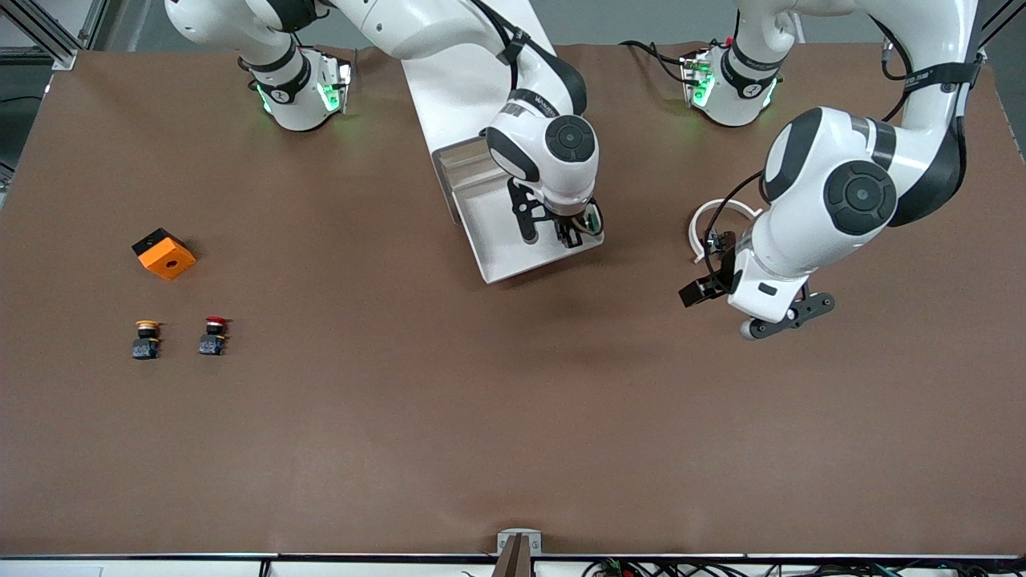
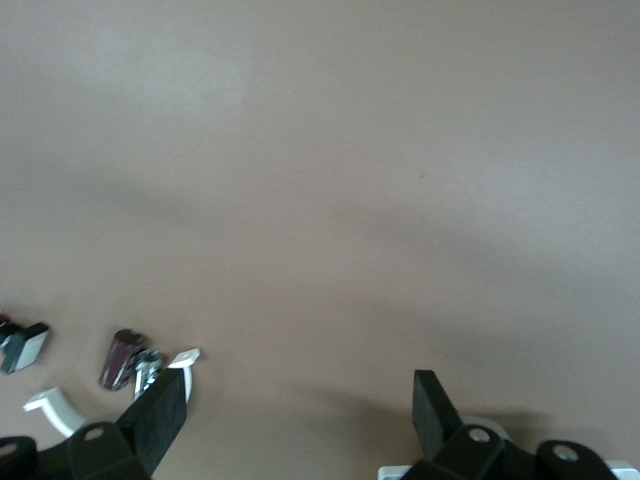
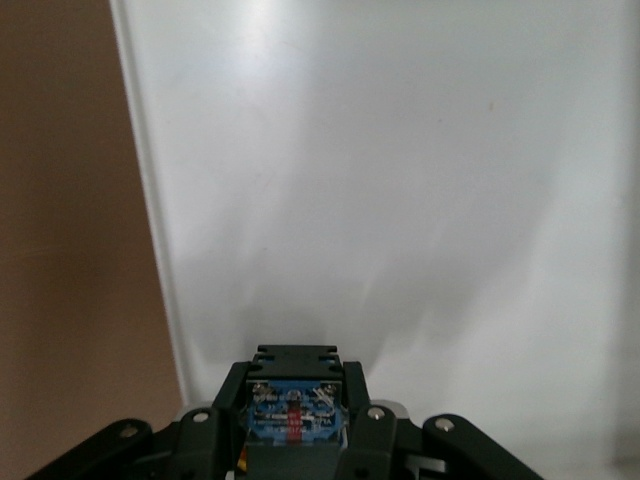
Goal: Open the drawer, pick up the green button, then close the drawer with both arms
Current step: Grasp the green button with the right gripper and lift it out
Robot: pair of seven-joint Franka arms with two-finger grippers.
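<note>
Drawer [image 1: 497, 240] stands pulled out of the cabinet [image 1: 457, 88], its white tray lying open on the brown table [image 1: 513, 417]. Down in that tray sits the right gripper [image 1: 571, 234], its fingers [image 3: 365, 400] pinched on the button [image 3: 292, 412] — only the blue and black base shows between them, the cap is hidden. The left gripper [image 1: 757, 308] waits over bare table toward the left arm's end, jaws spread wide and holding nothing.

Risks from here, as I judge them: the grip is on a small, blocky base, so a crooked lift could let the button twist or drop back into the tray. Rising too close to the tray's rim could snag it. Closing the drawer early — before the right gripper is clear — would trap the fingers.
</note>
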